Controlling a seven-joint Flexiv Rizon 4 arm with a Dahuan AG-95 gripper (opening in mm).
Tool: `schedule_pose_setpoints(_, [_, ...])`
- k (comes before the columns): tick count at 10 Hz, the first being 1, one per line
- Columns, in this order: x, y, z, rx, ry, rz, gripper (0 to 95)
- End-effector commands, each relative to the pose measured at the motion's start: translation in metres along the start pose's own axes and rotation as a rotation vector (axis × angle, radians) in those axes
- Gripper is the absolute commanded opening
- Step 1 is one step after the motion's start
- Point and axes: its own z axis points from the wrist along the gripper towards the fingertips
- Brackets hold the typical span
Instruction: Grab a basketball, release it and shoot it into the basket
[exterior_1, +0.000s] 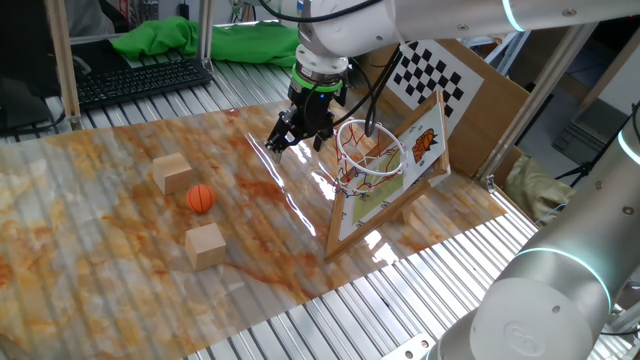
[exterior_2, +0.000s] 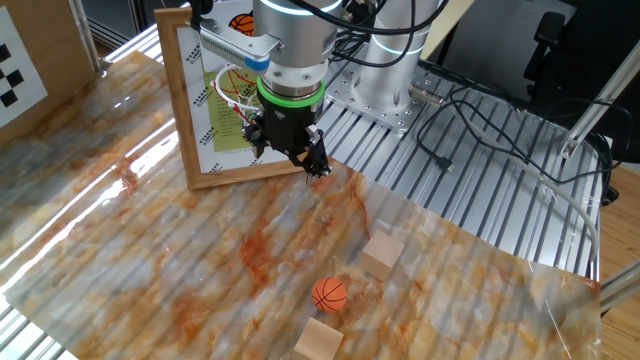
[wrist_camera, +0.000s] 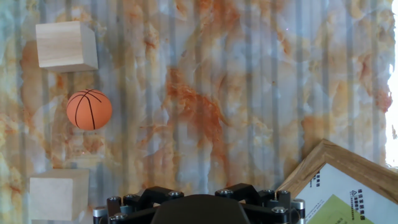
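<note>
The basketball (exterior_1: 201, 198) is sitting on the marbled bench (exterior_1: 120, 250) between two wooden cubes (exterior_1: 172, 173), well apart from the basket (exterior_1: 365, 160). We are judging it light, round and apt to roll, so we are planning to pinch it across its middle. Our tool (exterior_1: 297, 139) is hanging beside the hoop, released and wide, carrying nothing.

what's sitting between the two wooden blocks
The basketball lies between the blocks, clearest in the hand view.
</note>
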Motion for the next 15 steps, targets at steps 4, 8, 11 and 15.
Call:
schedule_pose_setpoints(4, [0.003,0.005,0.003,-0.014,-0.066,0.163,0.0])
schedule_pose_setpoints(8, [0.003,0.011,0.003,-0.014,-0.063,0.170,0.0])
schedule_pose_setpoints(11, [0.003,0.013,0.003,-0.015,-0.062,0.172,0.0])
schedule_pose_setpoints(15, [0.003,0.015,0.003,-0.015,-0.062,0.177,0.0])
